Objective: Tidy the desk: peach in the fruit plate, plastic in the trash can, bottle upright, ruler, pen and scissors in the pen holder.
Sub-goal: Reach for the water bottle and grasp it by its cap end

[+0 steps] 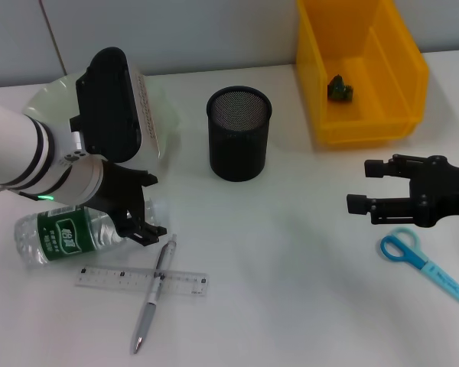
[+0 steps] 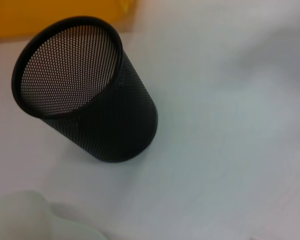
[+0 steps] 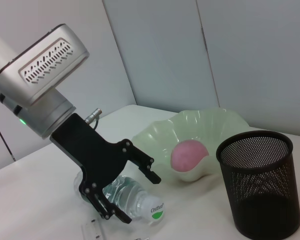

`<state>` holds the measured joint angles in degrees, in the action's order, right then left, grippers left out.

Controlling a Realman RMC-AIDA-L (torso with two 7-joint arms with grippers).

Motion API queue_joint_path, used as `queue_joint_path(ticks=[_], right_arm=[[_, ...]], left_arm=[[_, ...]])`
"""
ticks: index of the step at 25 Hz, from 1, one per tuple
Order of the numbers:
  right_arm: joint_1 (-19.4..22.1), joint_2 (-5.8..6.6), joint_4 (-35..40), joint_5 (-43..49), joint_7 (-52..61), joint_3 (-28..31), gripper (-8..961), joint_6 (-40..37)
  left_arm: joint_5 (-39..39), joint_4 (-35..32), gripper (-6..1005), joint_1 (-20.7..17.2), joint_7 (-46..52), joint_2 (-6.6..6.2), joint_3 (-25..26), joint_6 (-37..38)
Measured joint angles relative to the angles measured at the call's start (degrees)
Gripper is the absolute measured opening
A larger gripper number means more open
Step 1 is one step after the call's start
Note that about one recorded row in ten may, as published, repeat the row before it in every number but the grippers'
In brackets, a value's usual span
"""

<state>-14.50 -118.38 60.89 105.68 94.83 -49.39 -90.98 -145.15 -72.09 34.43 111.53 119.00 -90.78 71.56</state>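
- The bottle point(image 1: 69, 236) lies on its side on the table point(image 1: 291, 252), cap end between the spread fingers of the left gripper point(image 1: 141, 210).
- The right gripper point(image 1: 367, 187) hangs open just above the scissors point(image 1: 422, 261).

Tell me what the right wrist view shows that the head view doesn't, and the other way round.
Only the right wrist view shows the peach lying in the fruit plate. Of the two, only the head view shows the right gripper, open, the scissors, yellow bin and the whole ruler and pen. Both show the open left gripper around the lying bottle, and the pen holder.
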Motion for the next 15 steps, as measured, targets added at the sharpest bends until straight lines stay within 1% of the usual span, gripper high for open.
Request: queue_joint_path(ticks=[3, 6, 8, 15], right_arm=[[-0.04, 0.0, -0.44, 0.02, -0.02, 0.0, 851, 0.0], [-0.34, 0.03, -1.11, 0.05, -0.05, 0.0, 851, 0.01], [-0.42, 0.06, -1.26, 0.05, -0.1, 0.0, 851, 0.02], [-0.53, 0.09, -1.31, 0.06, -0.12, 0.0, 851, 0.02]], left_arm=[[0.0, 0.0, 834, 0.0, 0.0, 0.0, 0.0, 0.0], [-0.61, 2.15, 834, 1.32, -0.18, 0.0, 0.18, -0.22], [-0.61, 2.15, 834, 1.32, -0.18, 0.0, 0.18, -0.22], [-1.15, 5.37, 834, 2.94, -0.44, 0.0, 0.14, -1.34]])
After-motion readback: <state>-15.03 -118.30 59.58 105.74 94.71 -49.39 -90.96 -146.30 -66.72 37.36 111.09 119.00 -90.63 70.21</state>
